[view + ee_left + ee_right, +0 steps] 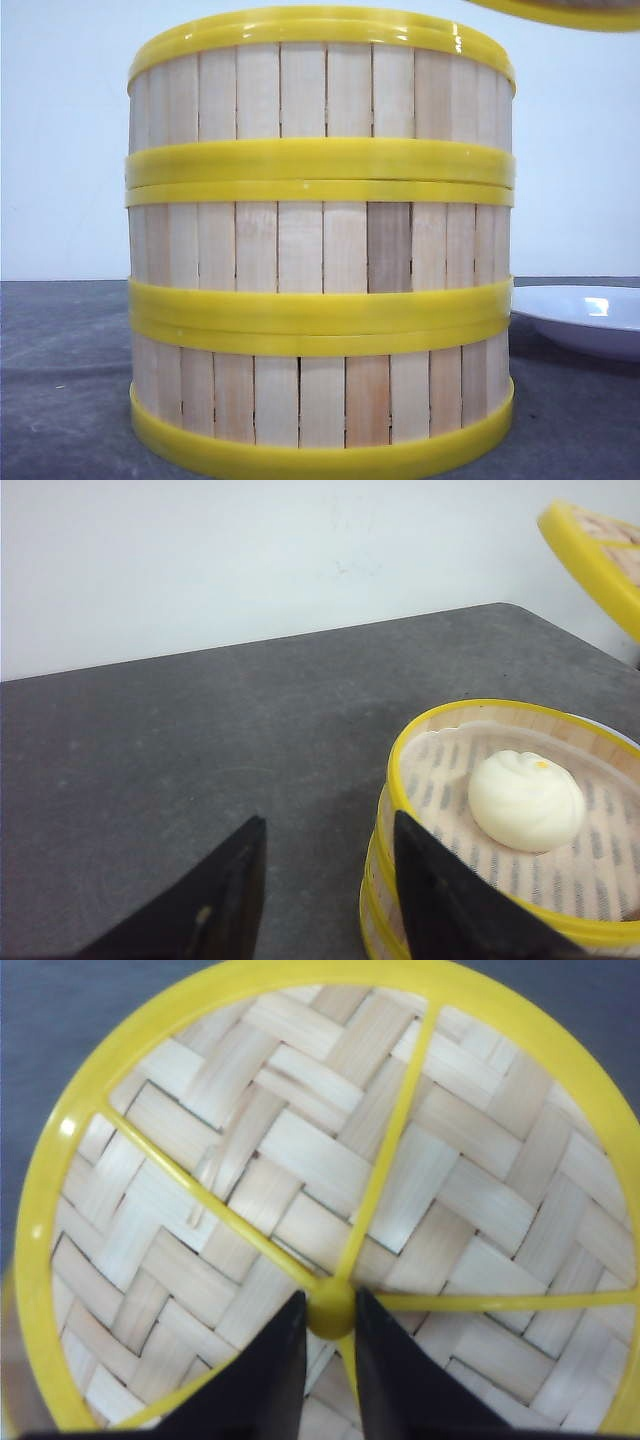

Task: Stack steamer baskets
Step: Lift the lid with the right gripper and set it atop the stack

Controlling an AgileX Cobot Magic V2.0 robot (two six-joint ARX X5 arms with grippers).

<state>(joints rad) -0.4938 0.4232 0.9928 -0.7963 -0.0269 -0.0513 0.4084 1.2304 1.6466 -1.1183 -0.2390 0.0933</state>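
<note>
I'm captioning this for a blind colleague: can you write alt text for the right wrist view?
The right gripper is closed on the small yellow knob at the centre of a round woven lid, seen from above. Thin yellow spokes run from the knob to the lid's thick yellow rim, with dark tabletop behind.

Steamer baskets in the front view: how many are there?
3, all in one stack on the table: bottom basket, middle basket, top basket. None elsewhere, though the stack blocks much of the view.

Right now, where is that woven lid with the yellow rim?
The woven lid is off the table, its knob pinched by the right gripper. In the front view its rim shows at top right, above the stacked steamer baskets.
</note>
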